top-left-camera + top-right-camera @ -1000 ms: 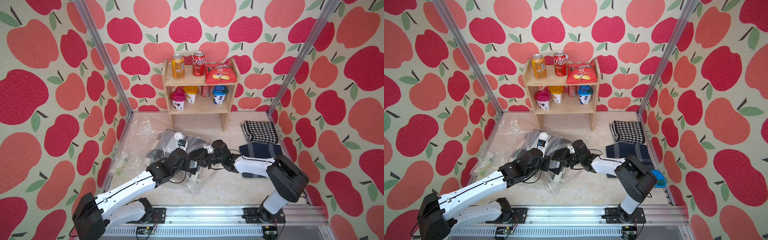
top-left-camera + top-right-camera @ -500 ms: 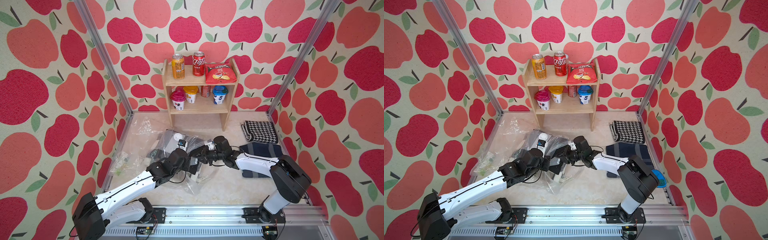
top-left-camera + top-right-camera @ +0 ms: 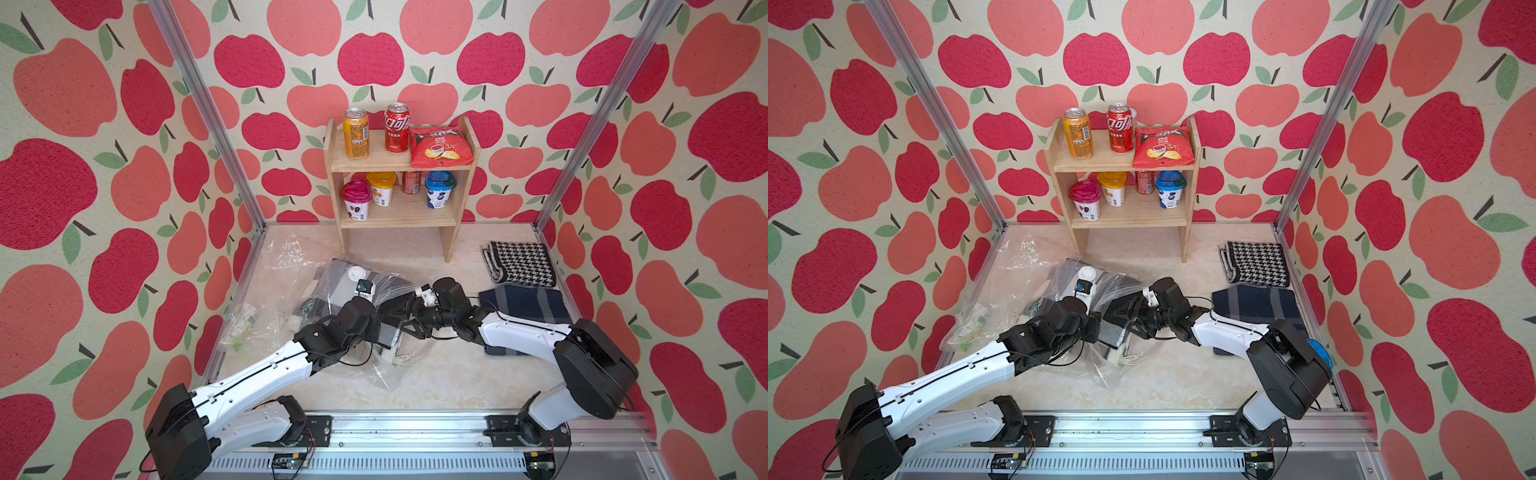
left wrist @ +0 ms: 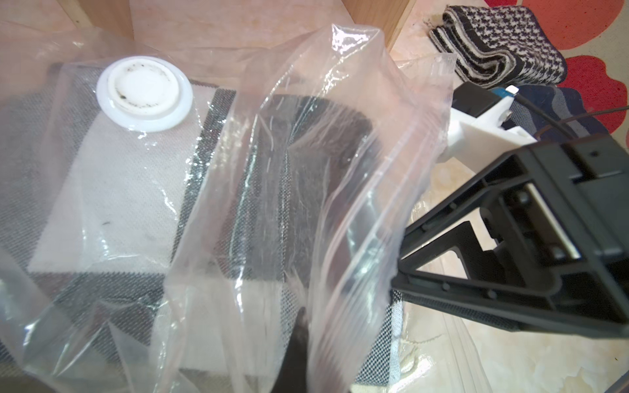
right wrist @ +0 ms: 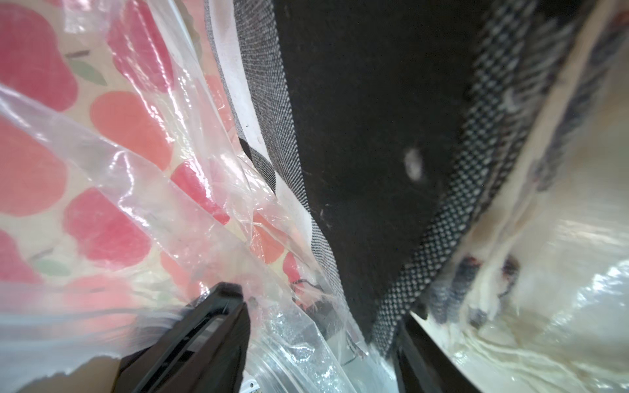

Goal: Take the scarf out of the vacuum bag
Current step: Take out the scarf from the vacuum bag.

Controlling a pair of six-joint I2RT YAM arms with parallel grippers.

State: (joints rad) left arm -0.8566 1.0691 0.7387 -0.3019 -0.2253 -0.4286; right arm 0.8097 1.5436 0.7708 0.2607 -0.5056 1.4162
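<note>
Both top views look down from high up at the front, above the rail (image 3: 395,428) at the bottom of the frame, toward the back wall. They take in the whole floor, with the shelf (image 3: 460,199) in the upper middle, and show nearly the same thing. The left wrist camera sits close over the vacuum bag (image 4: 306,170) and looks across it to the checked cloth (image 4: 493,44). The right wrist camera is closer still, right up against the scarf (image 5: 374,136). All views share the bag.
</note>
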